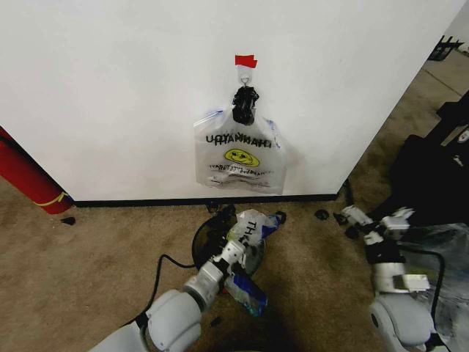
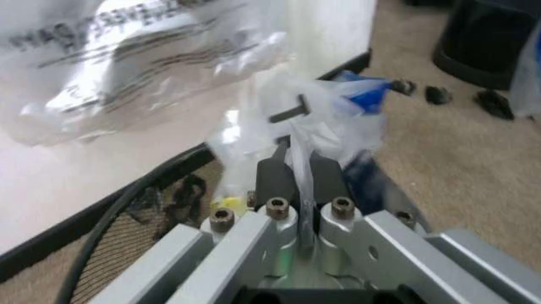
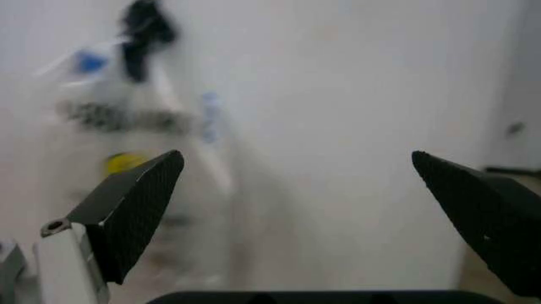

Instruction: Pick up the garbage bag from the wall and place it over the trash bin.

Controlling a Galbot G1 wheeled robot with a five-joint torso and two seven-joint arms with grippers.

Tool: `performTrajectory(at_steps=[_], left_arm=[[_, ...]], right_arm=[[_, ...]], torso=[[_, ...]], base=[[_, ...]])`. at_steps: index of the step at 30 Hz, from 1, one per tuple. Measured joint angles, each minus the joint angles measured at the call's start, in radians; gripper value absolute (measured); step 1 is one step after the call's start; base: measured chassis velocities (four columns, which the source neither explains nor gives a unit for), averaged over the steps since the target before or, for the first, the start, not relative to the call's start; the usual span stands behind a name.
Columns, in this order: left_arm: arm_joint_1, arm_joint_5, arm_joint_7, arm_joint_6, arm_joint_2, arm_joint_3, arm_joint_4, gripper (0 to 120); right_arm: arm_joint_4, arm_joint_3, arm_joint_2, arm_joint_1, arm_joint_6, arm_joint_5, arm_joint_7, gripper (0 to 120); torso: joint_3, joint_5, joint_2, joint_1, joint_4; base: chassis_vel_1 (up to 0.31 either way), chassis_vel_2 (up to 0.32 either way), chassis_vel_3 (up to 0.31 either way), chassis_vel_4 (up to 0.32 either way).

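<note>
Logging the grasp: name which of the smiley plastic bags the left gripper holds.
The garbage bag crumpled over the trash bin, pinched by the left gripper; the clipped bundle hangs flat on the wall.

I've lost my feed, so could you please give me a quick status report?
Left gripper shut on garbage bag, held above trash bin. Right gripper open, moving at the right. Bag bundle on the wall. Nothing in the way.

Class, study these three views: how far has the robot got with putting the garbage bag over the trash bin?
Done: one garbage bag is off the wall, pinched in the left gripper. In hand: it hangs bunched over the trash bin, beside the bundle of bags on the hook. Left: spreading it over the rim. The right gripper is moving, open, apart.
</note>
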Motion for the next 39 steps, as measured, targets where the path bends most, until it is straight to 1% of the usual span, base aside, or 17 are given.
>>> performTrajectory(at_steps=[2, 4, 6, 7, 9, 15, 16, 19, 20, 22, 25, 31, 33, 36, 37, 39], left_arm=[[0.015, -0.004, 0.002, -0.001, -0.011, -0.025, 0.007, 0], [0.029, -0.004, 0.001, -0.002, -0.018, -0.041, 0.013, 0], [0.055, -0.003, -0.003, -0.003, -0.026, -0.066, 0.019, 0], [0.055, -0.003, -0.003, -0.003, -0.026, -0.066, 0.019, 0], [0.077, -0.003, -0.003, -0.008, -0.034, -0.086, 0.023, 0], [0.107, -0.015, -0.008, -0.031, -0.045, -0.109, 0.033, 0], [0.107, -0.015, -0.008, -0.031, -0.045, -0.109, 0.033, 0], [0.107, -0.026, -0.017, -0.035, -0.056, -0.110, 0.033, 0], [0.108, -0.034, -0.025, -0.037, -0.066, -0.114, 0.033, 0], [0.112, -0.043, -0.034, -0.042, -0.077, -0.120, 0.030, 0], [0.117, -0.051, -0.039, -0.048, -0.087, -0.124, 0.027, 0], [0.110, -0.059, -0.042, -0.056, -0.096, -0.111, 0.029, 0], [0.099, -0.059, -0.042, -0.056, -0.097, -0.097, 0.031, 0], [0.099, -0.058, -0.043, -0.056, -0.099, -0.093, 0.028, 0], [0.099, -0.058, -0.043, -0.056, -0.099, -0.093, 0.028, 0], [0.101, -0.057, -0.044, -0.056, -0.099, -0.094, 0.023, 0]], right_arm=[[-0.005, -0.028, -0.022, -0.006, -0.044, 0.030, -0.045, 100], [-0.004, -0.051, -0.038, -0.008, -0.092, 0.052, -0.053, 100], [0.005, -0.095, -0.058, -0.009, -0.182, 0.093, -0.053, 100], [0.005, -0.095, -0.058, -0.009, -0.182, 0.093, -0.053, 100], [0.013, -0.141, -0.070, -0.003, -0.252, 0.133, -0.048, 100], [0.020, -0.258, -0.070, 0.021, -0.406, 0.207, -0.028, 100], [0.020, -0.258, -0.070, 0.021, -0.406, 0.207, -0.028, 100], [0.025, -0.278, -0.066, 0.017, -0.464, 0.211, -0.036, 100], [0.027, -0.278, -0.067, 0.012, -0.485, 0.196, -0.060, 100], [0.026, -0.274, -0.070, 0.008, -0.488, 0.172, -0.094, 100], [0.024, -0.267, -0.073, 0.005, -0.483, 0.160, -0.104, 100], [0.033, -0.260, -0.062, 0.009, -0.508, 0.175, -0.077, 100], [0.034, -0.266, -0.049, 0.022, -0.539, 0.186, -0.062, 100], [0.037, -0.291, -0.038, 0.048, -0.600, 0.209, -0.044, 93], [0.037, -0.291, -0.038, 0.048, -0.600, 0.209, -0.044, 93], [0.041, -0.312, -0.033, 0.066, -0.642, 0.230, -0.022, 87]], torso=[[0.000, 0.0000, 0.000, 0.000, 0.0000], [0.000, 0.0000, 0.000, 0.000, 0.0001], [0.000, 0.0000, 0.000, 0.000, 0.0001], [0.000, 0.0000, 0.000, 0.000, 0.0001], [0.000, -0.0001, 0.000, 0.000, 0.0001], [0.000, 0.0001, 0.000, 0.000, 0.0002], [0.000, 0.0001, 0.000, 0.000, 0.0002], [0.000, 0.0000, 0.000, 0.000, 0.0001], [0.000, 0.0000, 0.000, 0.000, 0.0000], [0.000, -0.0001, 0.000, 0.000, 0.0000], [0.000, 0.0000, 0.000, 0.000, 0.0001], [0.000, 0.0000, 0.000, 0.000, 0.0001], [0.000, 0.0000, 0.000, 0.000, -0.0001], [0.000, 0.0001, 0.000, 0.000, 0.0001], [0.000, 0.0001, 0.000, 0.000, 0.0001], [0.000, 0.0000, 0.000, 0.000, 0.0002]], base=[[0.000, 0.000, 0.000, 0.000], [0.000, 0.000, 0.000, 0.000], [0.000, 0.000, 0.000, 0.000], [0.000, 0.000, 0.000, 0.000], [0.000, 0.000, 0.000, 0.000], [0.000, 0.000, 0.000, 0.000], [0.000, 0.000, 0.000, 0.000], [0.000, 0.000, 0.000, 0.000], [0.000, 0.000, 0.000, 0.000], [0.000, 0.000, 0.000, 0.000], [0.000, 0.000, 0.000, 0.000], [0.000, 0.000, 0.000, 0.000], [0.000, 0.000, 0.000, 0.000], [0.000, 0.000, 0.000, 0.000], [0.000, 0.000, 0.000, 0.000], [0.000, 0.000, 0.000, 0.000]])
